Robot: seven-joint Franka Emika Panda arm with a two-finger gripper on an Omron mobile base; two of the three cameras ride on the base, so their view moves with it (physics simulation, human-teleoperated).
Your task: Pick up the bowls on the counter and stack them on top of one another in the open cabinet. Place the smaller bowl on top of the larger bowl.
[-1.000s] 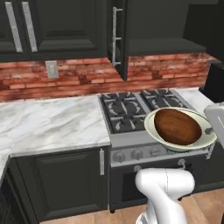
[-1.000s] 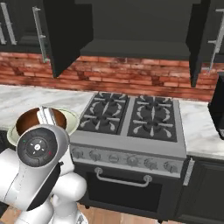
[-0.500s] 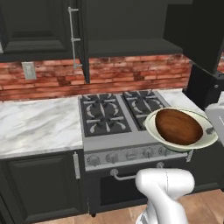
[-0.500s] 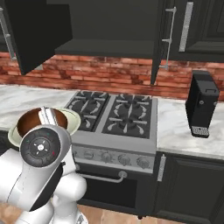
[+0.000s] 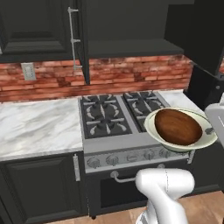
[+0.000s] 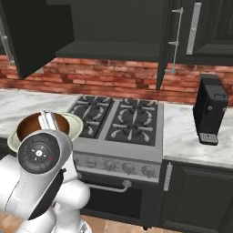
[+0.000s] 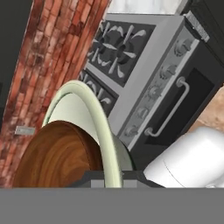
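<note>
The larger bowl (image 5: 152, 128), cream with a green tint, hangs in front of the stove at about burner height. The smaller bowl (image 5: 177, 127), glossy reddish-brown, sits inside it. My gripper (image 5: 210, 130) is shut on the larger bowl's right rim. In the hand view the pale rim (image 7: 94, 114) runs edge-on between the fingertips of the gripper (image 7: 113, 178), with the brown bowl (image 7: 52, 154) to its left. From the right, the stacked pair (image 6: 75, 123) shows behind my wrist. The open cabinet (image 5: 127, 45) is above the stove, its shelf dark and bare.
A gas stove (image 5: 113, 114) lies straight ahead, with white marble counter (image 5: 38, 125) to its left and more counter (image 6: 189, 136) to its right. A black coffee machine (image 6: 209, 109) stands there. Open cabinet doors (image 6: 40, 32) jut out overhead. A brick wall runs behind.
The whole scene has slid left in both base views, so the base has driven right. The bowls stay in the same place relative to the arm, still gripped.
</note>
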